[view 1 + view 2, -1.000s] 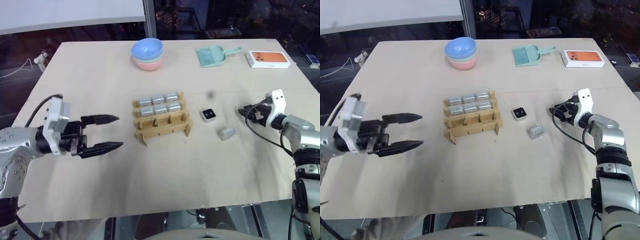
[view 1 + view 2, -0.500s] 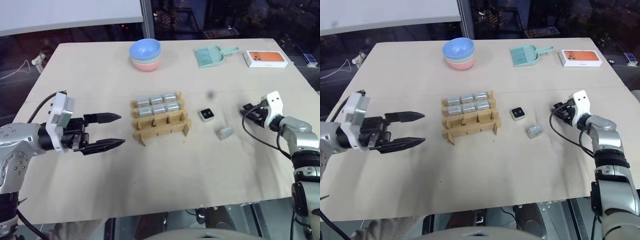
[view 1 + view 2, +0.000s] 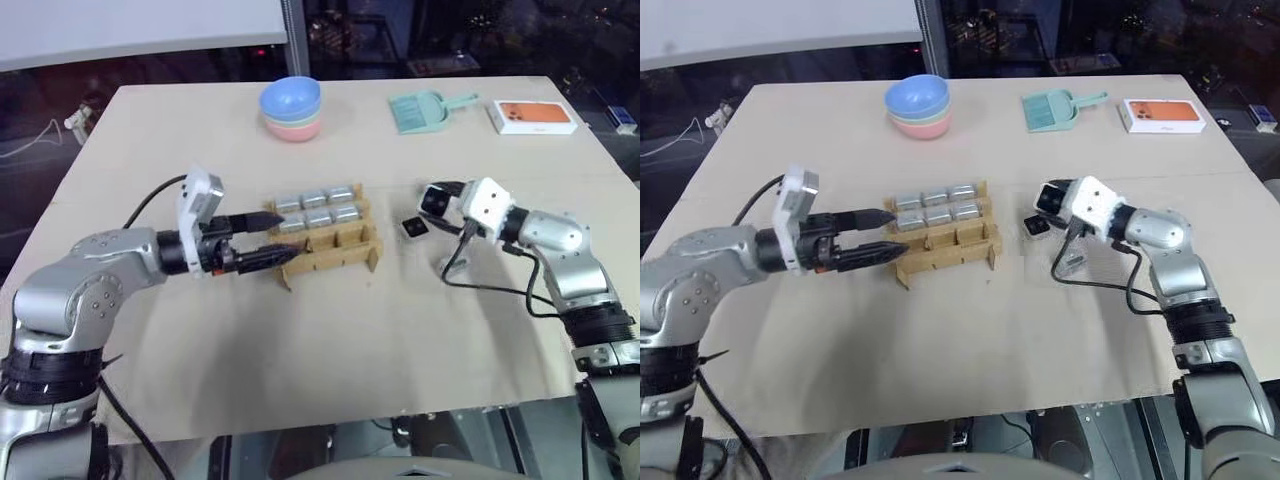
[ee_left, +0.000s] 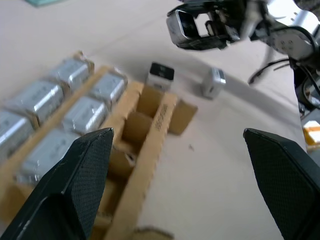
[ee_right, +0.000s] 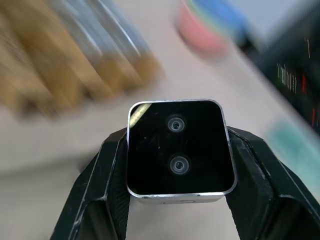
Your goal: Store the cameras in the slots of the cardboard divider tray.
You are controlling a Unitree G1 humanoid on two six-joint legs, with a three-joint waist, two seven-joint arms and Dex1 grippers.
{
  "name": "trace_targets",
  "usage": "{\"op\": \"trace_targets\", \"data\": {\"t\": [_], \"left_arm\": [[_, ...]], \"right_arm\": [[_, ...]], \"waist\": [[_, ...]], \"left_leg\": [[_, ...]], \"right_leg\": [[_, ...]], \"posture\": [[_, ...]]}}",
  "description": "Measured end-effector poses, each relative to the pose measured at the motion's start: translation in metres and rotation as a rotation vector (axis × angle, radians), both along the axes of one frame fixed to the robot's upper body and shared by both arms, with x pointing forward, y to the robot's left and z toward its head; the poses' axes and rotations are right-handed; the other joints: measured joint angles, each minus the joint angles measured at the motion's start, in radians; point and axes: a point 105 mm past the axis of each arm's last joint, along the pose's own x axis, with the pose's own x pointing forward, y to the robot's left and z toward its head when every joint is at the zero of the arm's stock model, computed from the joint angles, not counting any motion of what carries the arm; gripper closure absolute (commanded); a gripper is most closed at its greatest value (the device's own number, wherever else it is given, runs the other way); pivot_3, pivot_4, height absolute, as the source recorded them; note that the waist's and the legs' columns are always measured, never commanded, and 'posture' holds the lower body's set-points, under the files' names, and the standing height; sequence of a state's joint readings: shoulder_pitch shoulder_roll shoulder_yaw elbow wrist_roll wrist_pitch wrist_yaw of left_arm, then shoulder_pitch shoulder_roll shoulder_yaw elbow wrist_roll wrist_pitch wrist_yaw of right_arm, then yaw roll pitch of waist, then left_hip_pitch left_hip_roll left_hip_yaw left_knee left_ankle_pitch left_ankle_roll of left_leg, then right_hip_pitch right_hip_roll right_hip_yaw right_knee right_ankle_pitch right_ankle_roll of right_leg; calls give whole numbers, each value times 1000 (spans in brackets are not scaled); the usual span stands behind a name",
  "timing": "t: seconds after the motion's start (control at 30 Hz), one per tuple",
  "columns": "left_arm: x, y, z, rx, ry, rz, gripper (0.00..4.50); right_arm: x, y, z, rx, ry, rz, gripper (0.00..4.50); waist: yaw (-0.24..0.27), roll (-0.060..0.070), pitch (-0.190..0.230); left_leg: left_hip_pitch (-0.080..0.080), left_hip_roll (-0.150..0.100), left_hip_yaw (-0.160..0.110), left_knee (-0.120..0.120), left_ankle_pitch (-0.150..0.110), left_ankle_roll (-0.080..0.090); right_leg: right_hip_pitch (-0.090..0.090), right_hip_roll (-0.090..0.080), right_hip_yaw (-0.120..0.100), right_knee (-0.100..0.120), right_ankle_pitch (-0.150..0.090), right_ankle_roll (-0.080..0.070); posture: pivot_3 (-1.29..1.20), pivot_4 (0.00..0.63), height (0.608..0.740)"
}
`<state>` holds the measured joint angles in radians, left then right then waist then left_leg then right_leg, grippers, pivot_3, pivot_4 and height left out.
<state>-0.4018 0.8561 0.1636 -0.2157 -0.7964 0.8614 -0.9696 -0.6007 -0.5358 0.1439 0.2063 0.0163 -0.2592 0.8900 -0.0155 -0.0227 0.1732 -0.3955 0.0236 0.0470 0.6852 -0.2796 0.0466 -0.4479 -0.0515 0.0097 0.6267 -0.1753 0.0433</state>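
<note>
While the right tool (image 3: 1052,196) hangs level, clamped on a camera (image 5: 180,149), the left tool (image 3: 880,235) reaches spread beside the tray (image 3: 945,245).

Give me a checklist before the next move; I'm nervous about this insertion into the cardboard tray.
1. Right gripper shut on the held camera: ok.
2. Divider tray front row free: ok, three slots empty.
3. Left gripper open at the tray's left end: ok.
4. Left gripper steadying the tray: cannot tell.
5. Two loose cameras lying clear of the tray: ok.
</note>
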Motion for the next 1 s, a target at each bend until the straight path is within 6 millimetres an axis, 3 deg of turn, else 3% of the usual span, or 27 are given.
{"op": "trace_targets", "data": {"t": [0.17, 0.3, 0.63, 0.73, 0.8, 0.93, 1.0], "left_arm": [[16, -25, 11, -114, 75, -41, 149], [20, -46, 8, -148, 117, -88, 149], [23, -49, 5, -155, 144, -111, 149], [22, -50, 5, -151, 148, -128, 1005], [20, -53, 2, -135, 158, -152, 2110], [16, -57, 2, -125, 145, -183, 3742], [16, -57, 2, -126, 142, -182, 3713]], "right_arm": [[-23, 53, 24, -132, -254, 216, 2515], [-36, 85, 17, -162, -324, 318, 2515], [-48, 111, 15, -185, -402, 391, 2515], [-48, 115, 21, -182, -424, 394, 2515], [-47, 115, 22, -185, -430, 393, 2515], [-44, 114, 19, -185, -410, 386, 2515], [-44, 114, 20, -181, -408, 386, 2515]], "waist": [[3, 0, 0], [1, -1, 0], [0, -1, 0], [0, -1, 0], [0, -1, 0], [1, -1, 0], [1, -1, 0]], "left_leg": [[-1, -1, 0, 1, 1, -2], [-1, -1, 1, 1, 3, -5], [-1, -1, 0, 1, 3, -5], [-1, -1, 0, 1, 3, -5], [-1, -1, 1, 1, 3, -5], [-1, -1, 1, 1, 3, -5], [-1, -1, 0, 1, 3, -5]], "right_leg": [[0, 0, -1, 0, 0, 0], [0, 0, -1, 0, 0, 0], [0, 0, -1, 1, 0, 0], [0, 0, -1, 0, 0, 0], [0, 0, -1, 0, 0, 0], [0, 0, -1, 0, 0, 0], [0, 0, -1, 0, 0, 0]], "posture": [[0, 150, 740], [0, 150, 740], [0, 150, 740], [0, 150, 740], [0, 150, 740], [0, 150, 740], [0, 150, 740]]}}
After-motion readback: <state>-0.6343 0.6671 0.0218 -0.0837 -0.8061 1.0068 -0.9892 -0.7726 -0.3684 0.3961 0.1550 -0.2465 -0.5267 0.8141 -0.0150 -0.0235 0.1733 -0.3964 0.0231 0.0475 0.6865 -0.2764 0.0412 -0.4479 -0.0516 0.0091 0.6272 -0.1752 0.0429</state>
